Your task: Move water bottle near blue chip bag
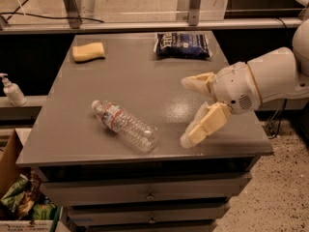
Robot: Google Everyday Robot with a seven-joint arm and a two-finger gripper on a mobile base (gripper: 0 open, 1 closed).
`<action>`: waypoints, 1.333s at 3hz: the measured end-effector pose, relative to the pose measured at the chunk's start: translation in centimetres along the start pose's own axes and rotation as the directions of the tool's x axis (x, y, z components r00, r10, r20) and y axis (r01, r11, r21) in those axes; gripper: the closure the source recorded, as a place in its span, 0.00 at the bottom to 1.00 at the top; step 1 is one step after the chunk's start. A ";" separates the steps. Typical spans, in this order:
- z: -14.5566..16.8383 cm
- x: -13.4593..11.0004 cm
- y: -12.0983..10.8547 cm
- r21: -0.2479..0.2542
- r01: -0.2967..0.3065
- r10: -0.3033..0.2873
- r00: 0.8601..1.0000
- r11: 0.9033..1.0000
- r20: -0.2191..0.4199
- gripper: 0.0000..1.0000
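Note:
The water bottle (pixel 124 124) lies on its side on the grey table (pixel 135 81), near the front, its white cap pointing to the back left. The blue chip bag (pixel 183 45) lies flat at the table's back right. My gripper (pixel 186 112) is open and empty, fingers spread wide, hovering over the table's front right. It is to the right of the bottle, about a hand's width from the bottle's base, and well in front of the bag.
A yellow sponge (pixel 88 51) lies at the table's back left. A small white pump bottle (pixel 11 90) stands on a ledge left of the table. A cardboard box with snack bags (pixel 19 202) sits on the floor at the lower left. Drawers are under the tabletop.

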State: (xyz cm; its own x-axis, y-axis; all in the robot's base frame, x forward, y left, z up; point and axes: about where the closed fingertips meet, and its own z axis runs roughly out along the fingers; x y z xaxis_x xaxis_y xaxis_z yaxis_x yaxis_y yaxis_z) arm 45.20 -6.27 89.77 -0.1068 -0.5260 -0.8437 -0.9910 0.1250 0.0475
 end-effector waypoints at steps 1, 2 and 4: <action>1.2 -1.2 1.2 -0.022 0.003 0.000 0.991 1.000 0.136 0.00; 1.5 -2.1 1.7 -0.031 0.009 -0.004 0.984 0.999 0.176 0.00; 3.9 -1.5 2.8 0.025 -0.011 0.007 0.989 1.000 0.151 0.00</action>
State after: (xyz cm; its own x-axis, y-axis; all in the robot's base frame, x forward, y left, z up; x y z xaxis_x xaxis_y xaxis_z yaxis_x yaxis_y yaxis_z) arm 42.85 -1.88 89.11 -0.1004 -0.3923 -0.9143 -0.9875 0.1514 0.0434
